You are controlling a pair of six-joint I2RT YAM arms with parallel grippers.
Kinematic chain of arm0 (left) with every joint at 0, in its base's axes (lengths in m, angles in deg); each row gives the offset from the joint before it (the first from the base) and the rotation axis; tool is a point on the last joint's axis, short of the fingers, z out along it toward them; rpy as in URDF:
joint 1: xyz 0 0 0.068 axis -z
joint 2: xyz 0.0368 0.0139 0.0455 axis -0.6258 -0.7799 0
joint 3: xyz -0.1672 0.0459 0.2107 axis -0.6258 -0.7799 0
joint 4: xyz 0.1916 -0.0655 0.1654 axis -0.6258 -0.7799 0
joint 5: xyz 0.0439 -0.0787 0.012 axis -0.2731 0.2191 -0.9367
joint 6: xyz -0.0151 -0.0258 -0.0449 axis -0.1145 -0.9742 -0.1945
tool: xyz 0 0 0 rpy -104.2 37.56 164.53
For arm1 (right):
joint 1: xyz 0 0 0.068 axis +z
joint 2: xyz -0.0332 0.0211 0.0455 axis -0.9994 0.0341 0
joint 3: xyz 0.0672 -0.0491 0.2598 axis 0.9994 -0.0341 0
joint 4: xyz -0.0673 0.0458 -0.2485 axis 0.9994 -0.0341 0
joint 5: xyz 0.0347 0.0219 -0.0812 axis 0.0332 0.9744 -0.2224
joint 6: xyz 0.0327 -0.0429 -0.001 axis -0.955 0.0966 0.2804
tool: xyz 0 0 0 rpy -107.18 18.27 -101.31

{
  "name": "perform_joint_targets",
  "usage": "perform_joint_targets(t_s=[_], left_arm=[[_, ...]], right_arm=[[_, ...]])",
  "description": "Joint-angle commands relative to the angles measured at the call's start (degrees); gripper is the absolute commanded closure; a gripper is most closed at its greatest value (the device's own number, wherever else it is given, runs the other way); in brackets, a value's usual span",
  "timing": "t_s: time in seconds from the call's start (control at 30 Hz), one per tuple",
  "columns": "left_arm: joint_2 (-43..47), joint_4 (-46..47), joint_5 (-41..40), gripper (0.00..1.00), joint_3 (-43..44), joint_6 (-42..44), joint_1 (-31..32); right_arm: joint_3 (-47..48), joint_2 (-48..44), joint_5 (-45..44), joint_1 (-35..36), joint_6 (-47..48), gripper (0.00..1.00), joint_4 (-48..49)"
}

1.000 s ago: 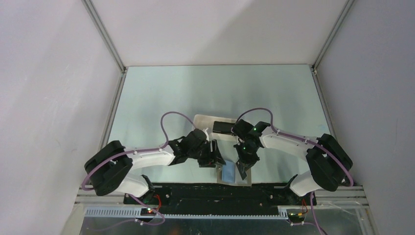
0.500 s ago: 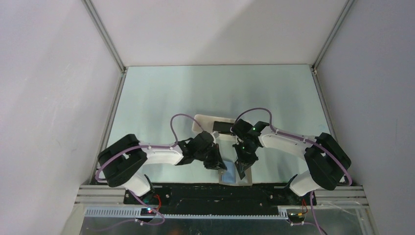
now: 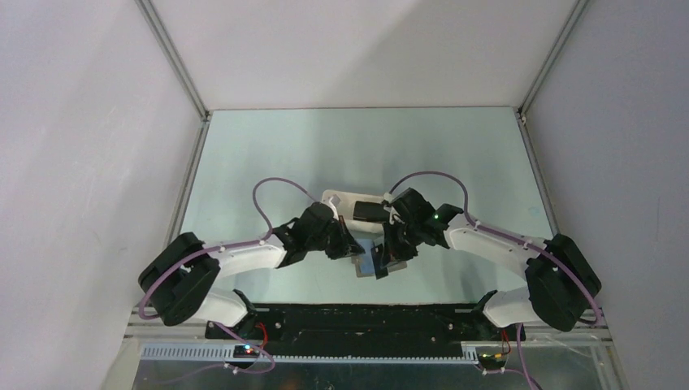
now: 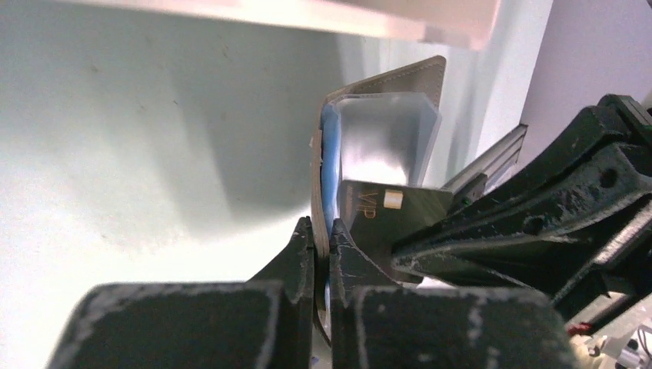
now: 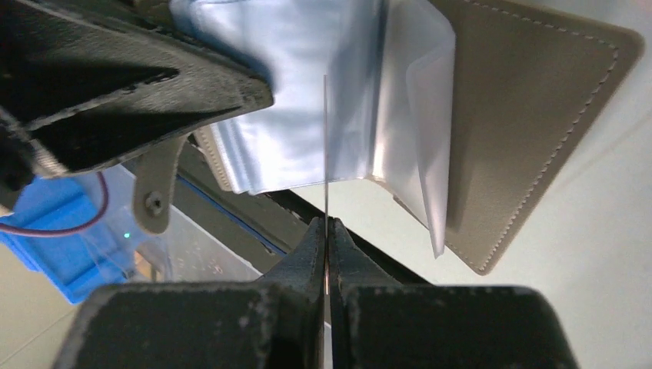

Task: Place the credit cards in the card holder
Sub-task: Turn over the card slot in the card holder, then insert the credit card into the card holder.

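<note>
The card holder, grey-brown with silvery-blue sleeves, hangs open above the table near its front edge. My left gripper is shut on its cover. My right gripper is shut on a black credit card, seen edge-on there. In the left wrist view the same credit card shows gold lettering, and its far end lies against the sleeves. Whether it sits inside a sleeve I cannot tell. From above, the left gripper and the right gripper meet at the holder. Another credit card lies in the tray.
A long white tray lies just behind the grippers. The black base rail runs along the near edge. Enclosure walls and metal frame bars bound the table on the left, right and back.
My left gripper has shut on the card holder and lifted it off the table. Both grippers have moved away from the near edge toward the tray, and the card now meets the sleeves.
</note>
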Motion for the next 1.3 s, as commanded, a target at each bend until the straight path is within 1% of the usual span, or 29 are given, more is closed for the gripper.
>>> perform_joint_targets(t_s=[0.0,0.1,0.27,0.3,0.43,0.5,0.67,0.73,0.83,0.87,0.9,0.93,0.97,1.0,1.03,1.07,1.13,1.17,1.23,1.27], left_arm=[[-1.6,1.5,3.9,1.0,0.6,4.9,-2.9],[-4.6,-0.1,6.9,1.0,2.9,8.6,-4.1],[-8.1,-11.7,8.9,1.0,8.1,15.2,-5.4],[-8.5,-12.7,9.3,1.0,8.8,16.4,-5.7],[-8.2,-13.5,11.0,1.0,8.0,18.2,-7.1],[-8.3,-14.2,13.7,1.0,8.1,20.1,-7.8],[-8.6,-15.8,16.1,1.0,8.3,22.4,-8.2],[-8.5,-16.0,16.7,1.0,8.3,22.5,-8.1],[-8.7,-17.7,16.7,0.99,8.8,23.4,-8.1],[-8.5,-18.8,15.3,0.96,8.8,23.6,-8.1],[-7.4,-19.1,14.4,0.85,8.7,23.4,-8.1],[-6.5,-19.6,13.2,0.79,8.5,22.3,-8.0],[-4.4,-19.8,12.5,0.67,8.6,22.0,-8.0],[-3.1,-21.0,10.0,0.57,8.7,22.0,-8.0],[-0.6,-22.6,8.2,0.53,9.8,22.8,-7.9],[0.7,-26.5,3.9,0.48,10.5,23.5,-7.9],[3.6,-31.8,-1.7,0.45,12.8,25.0,-7.6],[5.2,-33.0,-2.9,0.45,13.9,25.3,-7.3],[7.8,-34.5,-4.8,0.46,15.1,25.1,-6.4],[8.5,-34.7,-6.0,0.48,15.5,24.8,-6.1]], right_arm=[[-0.3,2.3,4.8,-1.4,-3.0,1.0,11.3],[-0.3,4.7,4.9,-3.3,-3.6,1.0,11.0],[-0.4,6.9,4.3,-5.3,-3.8,1.0,8.6],[-0.4,7.0,4.2,-5.4,-3.9,1.0,8.4],[-0.1,7.8,4.2,-5.4,-4.0,1.0,7.0],[0.5,8.5,4.4,-5.3,-3.7,1.0,6.7],[1.8,11.7,0.5,-2.4,-0.2,1.0,5.6],[1.7,12.8,0.0,-1.1,0.4,1.0,6.4],[0.3,13.7,1.0,0.5,0.3,1.0,10.5],[0.0,14.0,1.2,0.6,0.3,1.0,11.3],[-0.4,14.7,1.6,0.7,0.5,1.0,12.1],[-0.5,15.1,1.7,0.6,0.5,1.0,12.1],[-0.8,15.4,1.8,0.6,0.4,1.0,12.1],[-1.0,15.3,2.0,0.6,0.2,1.0,12.3],[-1.2,15.2,2.0,0.8,-0.1,1.0,12.6],[-1.3,15.1,2.0,0.9,-0.2,1.0,12.8],[-1.3,15.1,2.2,0.9,-0.4,1.0,13.0],[-1.3,15.2,2.2,0.9,-0.4,1.0,12.9],[-1.3,15.3,1.6,0.8,-0.2,1.0,12.3],[-1.3,15.4,1.3,0.9,0.0,1.0,12.0]])
